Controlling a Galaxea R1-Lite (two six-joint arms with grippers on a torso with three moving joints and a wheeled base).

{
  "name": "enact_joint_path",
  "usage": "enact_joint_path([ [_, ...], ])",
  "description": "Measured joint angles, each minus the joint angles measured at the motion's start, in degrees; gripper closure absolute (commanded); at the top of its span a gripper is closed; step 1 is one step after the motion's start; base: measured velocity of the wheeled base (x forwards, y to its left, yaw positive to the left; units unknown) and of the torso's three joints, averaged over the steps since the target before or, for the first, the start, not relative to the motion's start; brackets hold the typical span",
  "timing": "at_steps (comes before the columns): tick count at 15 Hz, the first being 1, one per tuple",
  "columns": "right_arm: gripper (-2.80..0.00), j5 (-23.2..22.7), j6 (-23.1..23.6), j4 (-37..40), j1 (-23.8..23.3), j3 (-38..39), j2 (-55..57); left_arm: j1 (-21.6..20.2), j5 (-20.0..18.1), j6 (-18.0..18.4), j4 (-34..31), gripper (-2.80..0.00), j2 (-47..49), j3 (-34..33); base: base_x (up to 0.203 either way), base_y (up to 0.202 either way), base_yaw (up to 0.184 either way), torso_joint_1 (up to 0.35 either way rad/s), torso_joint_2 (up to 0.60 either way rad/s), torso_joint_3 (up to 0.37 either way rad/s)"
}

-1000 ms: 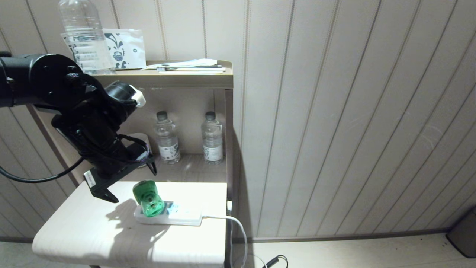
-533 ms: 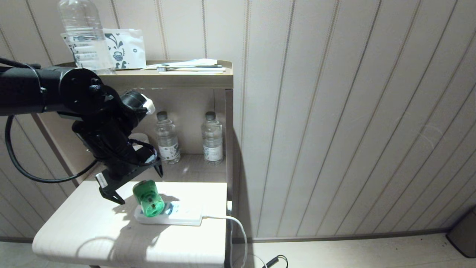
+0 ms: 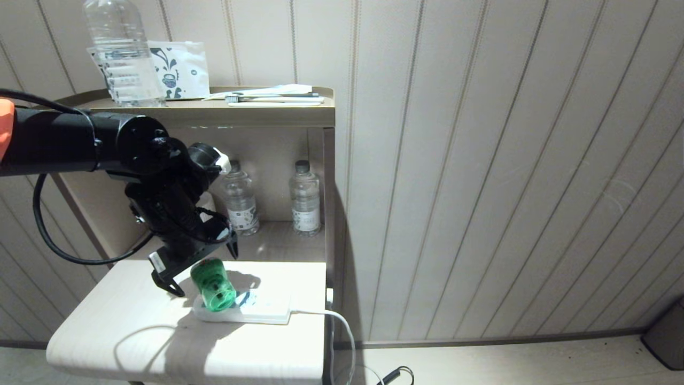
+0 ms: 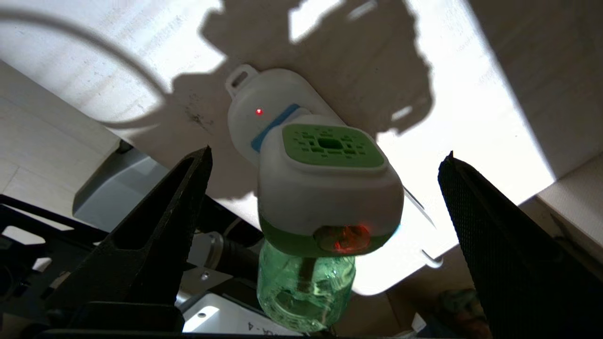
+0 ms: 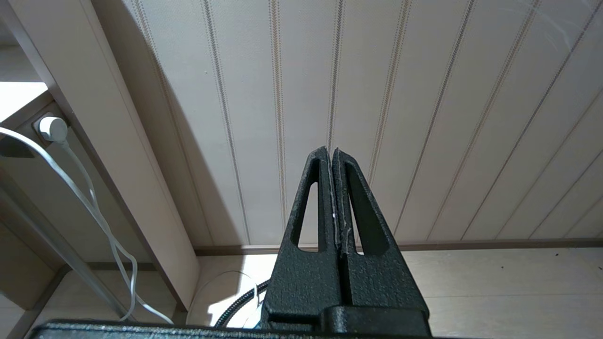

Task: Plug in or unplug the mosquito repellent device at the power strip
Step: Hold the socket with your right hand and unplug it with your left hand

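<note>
Left of the long flat white power strip (image 3: 243, 309), the black left gripper (image 3: 202, 267) hangs over the pale wooden tabletop (image 3: 117, 331), jaws spread wide and gripping nothing. One finger drops just left of the strip's end, the other sits behind it. Between those fingers, in the left wrist view, stands the small white-and-green mosquito repellent device (image 4: 325, 197) with its translucent green liquid bottle, plugged into the strip's left end, red light glowing, clear of both fingers (image 4: 155, 235).

Behind the strip, two small clear plastic water bottles (image 3: 240, 198) stand in the open cubby. Above it, on the beige shelf top (image 3: 278, 115), one large clear bottle (image 3: 123, 53), one white printed packet (image 3: 181, 69), and a few flat items too small to identify.

Right of the strip, one white cable (image 3: 342, 326) drops over the table edge beside the panelled wall (image 3: 481, 160). The table front edge lies open.

The black right gripper (image 5: 332, 155) is parked facing that wall, fingers pressed together, holding nothing.
</note>
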State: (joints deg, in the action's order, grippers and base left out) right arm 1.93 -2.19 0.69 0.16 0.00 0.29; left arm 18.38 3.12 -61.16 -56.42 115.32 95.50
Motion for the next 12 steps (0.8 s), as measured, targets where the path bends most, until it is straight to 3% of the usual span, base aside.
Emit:
enact_joint_path([
  [4, 0.00, 0.0, 0.0, 0.0, 0.0, 0.0, 0.0, -0.1, 2.8, 2.1, -0.1, -2.80, 0.8, 0.3, 0.000, 0.000, 0.000, 0.000, 0.00, 0.000],
  [12, 0.00, 0.0, 0.0, 0.0, 0.0, 0.0, 0.0, 0.8, 2.5, 2.8, -0.7, -2.80, 2.3, 0.9, 0.000, 0.000, 0.000, 0.000, 0.00, 0.000],
])
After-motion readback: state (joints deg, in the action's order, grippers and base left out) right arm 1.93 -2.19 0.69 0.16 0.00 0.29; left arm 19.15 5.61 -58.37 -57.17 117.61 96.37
